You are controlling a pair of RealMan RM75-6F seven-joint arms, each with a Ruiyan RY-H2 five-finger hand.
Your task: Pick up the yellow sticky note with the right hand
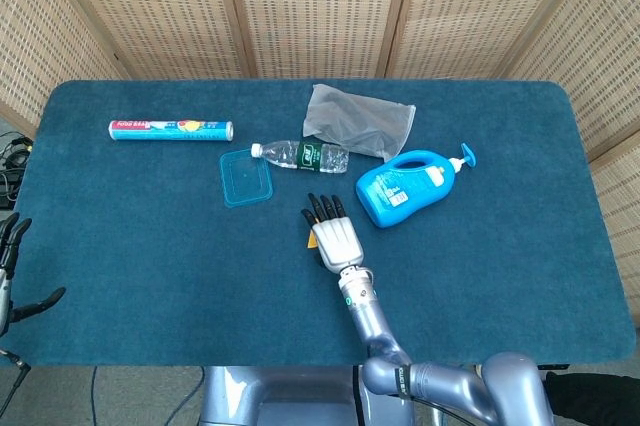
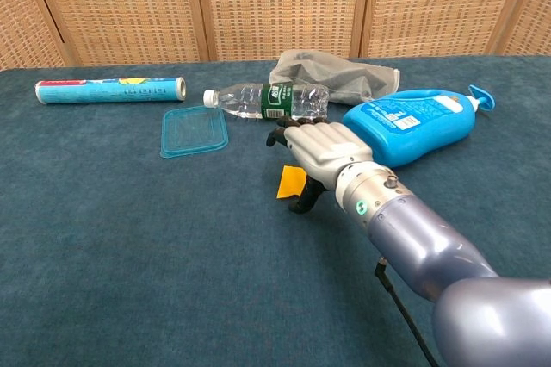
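near the middle of the dark teal cloth-covered worktop (image 1: pixel 150 266), the right robot hand (image 1: pixel 335 238) lies palm down with its dark fingertips (image 1: pixel 322 208) stretched toward the far side, and the small yellow sticky note (image 2: pixel 290 183) sits tucked under its left edge; in the chest view the note stands tilted off the cloth against the thumb side, though whether it is truly pinched i cannot tell. just right of the hand lies a blue plastic detergent bottle with a pump top (image 1: pixel 410 188). beyond the fingertips rest a clear plastic water bottle with a green label (image 1: pixel 300 156), a square translucent teal lid (image 1: pixel 246 178) to its left, a crumpled clear plastic bag (image 1: pixel 358 120) at the far side, and a long printed roll (image 1: pixel 170 129) far left. the left robot hand (image 1: pixel 12 246) hangs off the worktop's near left edge, fingers loosely apart, holding nothing.
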